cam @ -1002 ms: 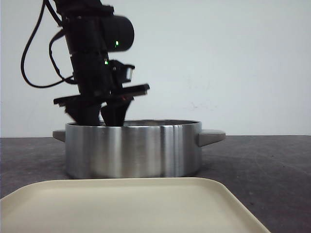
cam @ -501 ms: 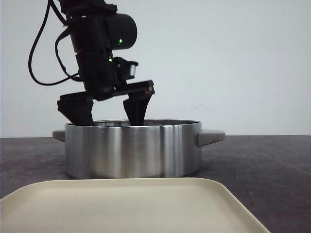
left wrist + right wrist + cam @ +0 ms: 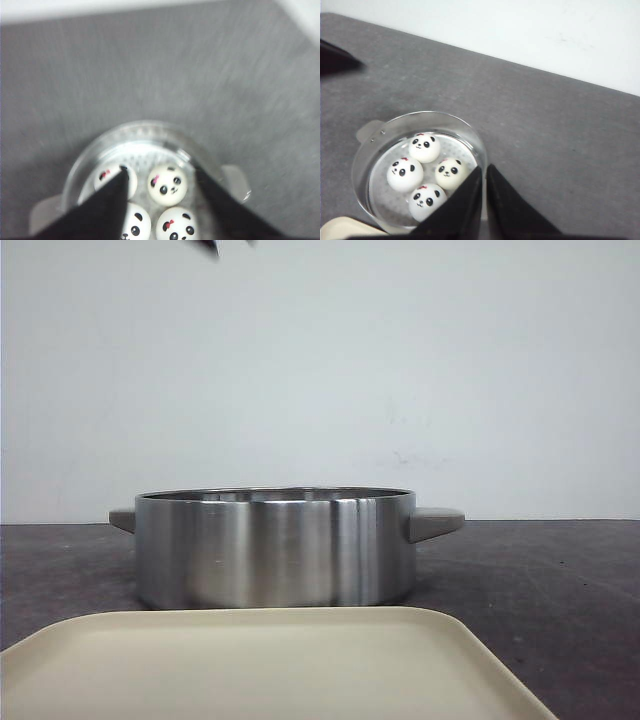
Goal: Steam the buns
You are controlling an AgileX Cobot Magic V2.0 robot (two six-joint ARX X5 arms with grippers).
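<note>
Your left gripper (image 3: 159, 200): high above the steel pot (image 3: 275, 545), fingers spread wide, holding nothing. Your buns (image 3: 426, 173): four panda-faced, clustered on the perforated insert inside the pot, which sits on the grey table (image 3: 560, 570) behind the cream tray (image 3: 270, 665). Your right gripper (image 3: 484, 200): raised beside the pot, fingers nearly together, nothing between them.

I see the dark grey table (image 3: 560, 570) carrying a steel pot (image 3: 275, 545) and, nearer me, a cream tray (image 3: 270, 665).
</note>
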